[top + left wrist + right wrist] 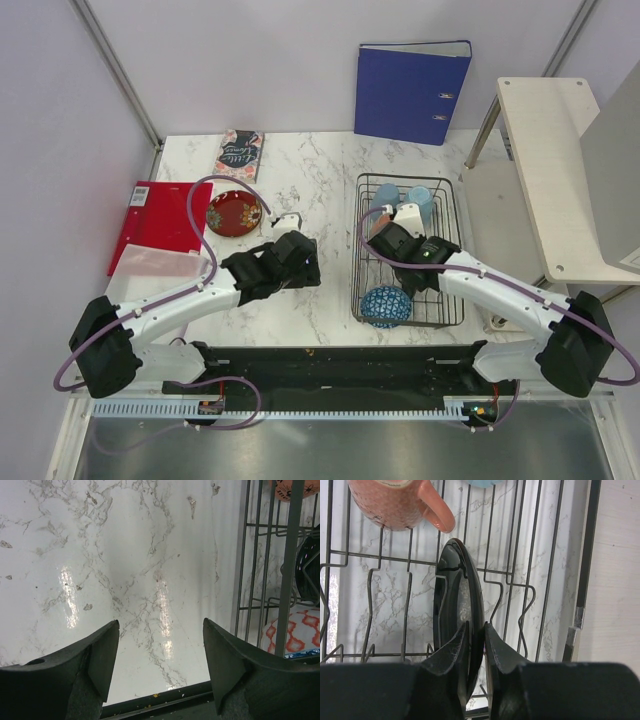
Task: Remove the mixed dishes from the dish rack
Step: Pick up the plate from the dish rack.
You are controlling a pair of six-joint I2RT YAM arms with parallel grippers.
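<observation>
The black wire dish rack (358, 250) stands right of centre. It holds two blue mugs (386, 197) at the back, a blue net-patterned bowl (386, 306) at the front, a salmon-orange cup (395, 502) and a black shallow dish (450, 590) standing on edge. My right gripper (388, 240) is inside the rack. In the right wrist view it (476, 626) is shut on the black dish's rim. My left gripper (161, 625) is open and empty over bare marble just left of the rack (242, 580). The small yellow-and-red plate (234, 213) lies on the table at the left.
A red folder (150, 220) and a book (240, 153) lie at the table's left and back. A blue binder (410, 90) stands against the back wall. A white shelf (550, 150) is close to the rack's right side. A black rail (330, 360) runs along the near edge.
</observation>
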